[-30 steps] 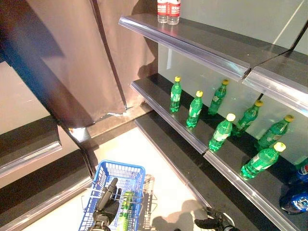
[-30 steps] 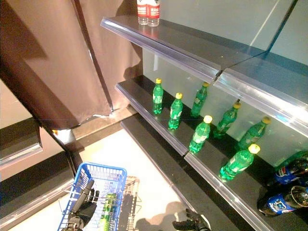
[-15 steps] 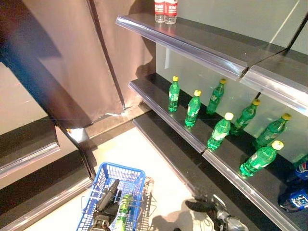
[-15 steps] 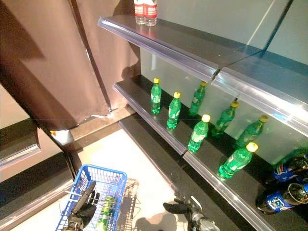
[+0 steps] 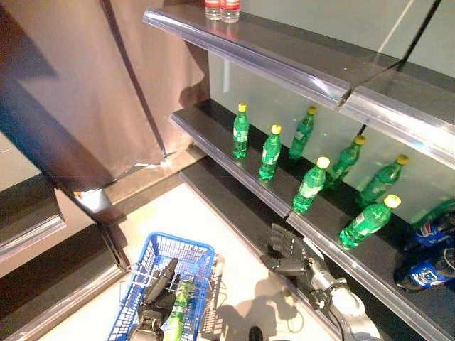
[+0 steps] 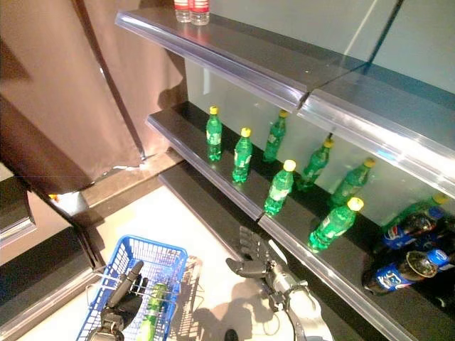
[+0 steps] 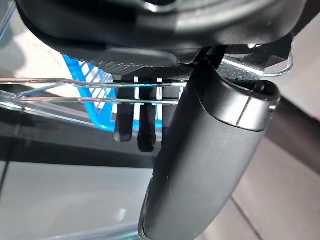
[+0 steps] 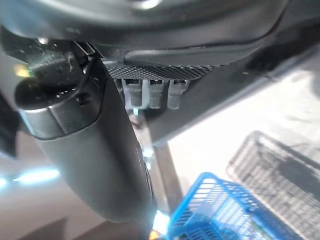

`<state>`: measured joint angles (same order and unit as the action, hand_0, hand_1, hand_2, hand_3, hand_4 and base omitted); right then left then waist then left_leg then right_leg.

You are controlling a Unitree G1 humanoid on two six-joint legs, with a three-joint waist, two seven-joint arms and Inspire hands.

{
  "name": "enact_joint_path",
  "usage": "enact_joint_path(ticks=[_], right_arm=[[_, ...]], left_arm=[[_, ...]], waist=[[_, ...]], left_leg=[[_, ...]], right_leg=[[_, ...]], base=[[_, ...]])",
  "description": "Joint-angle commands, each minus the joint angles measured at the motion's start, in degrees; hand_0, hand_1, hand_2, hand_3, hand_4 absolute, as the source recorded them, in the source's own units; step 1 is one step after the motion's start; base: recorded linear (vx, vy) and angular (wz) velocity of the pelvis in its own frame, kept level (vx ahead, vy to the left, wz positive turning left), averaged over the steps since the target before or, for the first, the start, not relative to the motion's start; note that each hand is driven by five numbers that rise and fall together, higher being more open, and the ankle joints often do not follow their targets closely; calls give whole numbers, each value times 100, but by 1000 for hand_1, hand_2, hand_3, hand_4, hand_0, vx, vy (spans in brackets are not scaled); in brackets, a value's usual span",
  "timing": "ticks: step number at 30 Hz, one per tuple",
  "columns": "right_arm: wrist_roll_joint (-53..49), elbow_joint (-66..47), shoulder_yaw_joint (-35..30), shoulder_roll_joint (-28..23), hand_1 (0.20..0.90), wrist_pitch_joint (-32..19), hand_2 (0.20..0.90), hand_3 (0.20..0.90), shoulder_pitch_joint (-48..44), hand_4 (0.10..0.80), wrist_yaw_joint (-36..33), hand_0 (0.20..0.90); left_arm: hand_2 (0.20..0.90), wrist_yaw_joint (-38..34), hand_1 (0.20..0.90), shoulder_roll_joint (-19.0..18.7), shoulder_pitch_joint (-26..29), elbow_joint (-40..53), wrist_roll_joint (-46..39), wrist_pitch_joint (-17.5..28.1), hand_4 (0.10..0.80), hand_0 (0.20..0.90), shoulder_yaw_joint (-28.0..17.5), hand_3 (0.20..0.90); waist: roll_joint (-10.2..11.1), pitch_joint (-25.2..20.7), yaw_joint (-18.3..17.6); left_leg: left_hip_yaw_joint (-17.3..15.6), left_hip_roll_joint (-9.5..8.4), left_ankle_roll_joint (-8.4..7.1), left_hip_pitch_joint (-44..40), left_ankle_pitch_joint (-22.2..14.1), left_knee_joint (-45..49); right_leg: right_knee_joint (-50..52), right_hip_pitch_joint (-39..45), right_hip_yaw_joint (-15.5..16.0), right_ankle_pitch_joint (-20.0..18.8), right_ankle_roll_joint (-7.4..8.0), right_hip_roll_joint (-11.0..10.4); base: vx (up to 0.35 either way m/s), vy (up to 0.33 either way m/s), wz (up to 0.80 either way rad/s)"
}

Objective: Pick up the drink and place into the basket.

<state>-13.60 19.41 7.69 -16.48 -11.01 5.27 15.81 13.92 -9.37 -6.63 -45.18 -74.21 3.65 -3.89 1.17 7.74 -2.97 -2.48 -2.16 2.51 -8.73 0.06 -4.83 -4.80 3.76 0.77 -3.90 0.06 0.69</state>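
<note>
The blue basket (image 5: 186, 251) hangs low at the left, held up by my left hand (image 5: 158, 293), which is shut on its thin wire handles (image 7: 90, 90). A green bottle (image 5: 178, 307) lies inside the basket. Green bottles with yellow caps (image 5: 310, 186) stand and lean in a row on the dark middle shelf (image 5: 213, 135). My right hand (image 5: 286, 250) is open and empty, raised below the shelf's front edge, under the nearest green bottles. It also shows in the right eye view (image 6: 250, 257).
An upper shelf (image 5: 284, 53) holds red-labelled bottles (image 5: 222, 10) at its far end. Dark blue-labelled bottles (image 5: 426, 264) lie at the right end of the middle shelf. A brown curtain (image 5: 92, 78) hangs at the left. A low dark ledge (image 5: 234, 206) runs under the shelf.
My right hand has risen from the bottom edge toward the middle shelf, fingers still spread. The camera has shifted, so the whole scene sits further left. The basket hangs as before.
</note>
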Motion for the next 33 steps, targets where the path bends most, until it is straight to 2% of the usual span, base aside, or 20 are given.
enact_joint_path(ticks=[1,12,17,20,23,33], right_arm=[[-239,-896,-459,-289,900,-898,900,900,-169,800,-70,900],[-607,-1752,-1027,-363,900,-1803,900,900,186,800,-134,900],[-809,-2130,-1286,-427,900,-2272,900,900,203,800,-445,900],[-918,-2283,-1496,-407,900,-2493,900,900,260,800,-700,900],[-1043,-2366,-1642,-326,900,-2675,900,900,337,800,-879,900],[-1134,-2204,-1763,-174,900,-2773,900,900,433,800,-1341,900]], left_arm=[[300,495,300,-230,661,1137,213,327,100,300,-249,200],[300,627,300,-164,556,1137,402,190,100,300,-324,200],[300,652,300,-134,572,1099,436,179,100,300,-308,200],[300,697,300,-128,533,1039,426,195,100,300,-344,200],[300,689,300,-122,487,1042,396,239,100,300,-399,200],[300,654,300,-106,519,1018,346,240,100,300,-420,200]], waist=[[-16,-247,-132],[-79,-109,-410],[-120,-69,-504],[-150,-67,-563],[-155,-52,-584],[-119,-125,-602]], left_leg=[[-197,-230,92,188,-226,209],[-410,-303,214,272,-318,340],[-516,-331,232,311,-336,367],[-625,-340,236,313,-349,362],[-783,-333,230,322,-374,388],[-876,-304,227,308,-380,361]], right_leg=[[343,-58,-38,52,356,-288],[580,-352,-430,-31,501,-361],[628,-457,-540,-80,561,-387],[647,-516,-549,-91,596,-393],[693,-574,-424,-69,619,-398],[511,-517,-518,-103,573,-293]], base=[[-13,38,-23],[-21,53,-24],[-18,57,-20],[-8,67,-13],[-14,33,-16],[1,-44,-27]])
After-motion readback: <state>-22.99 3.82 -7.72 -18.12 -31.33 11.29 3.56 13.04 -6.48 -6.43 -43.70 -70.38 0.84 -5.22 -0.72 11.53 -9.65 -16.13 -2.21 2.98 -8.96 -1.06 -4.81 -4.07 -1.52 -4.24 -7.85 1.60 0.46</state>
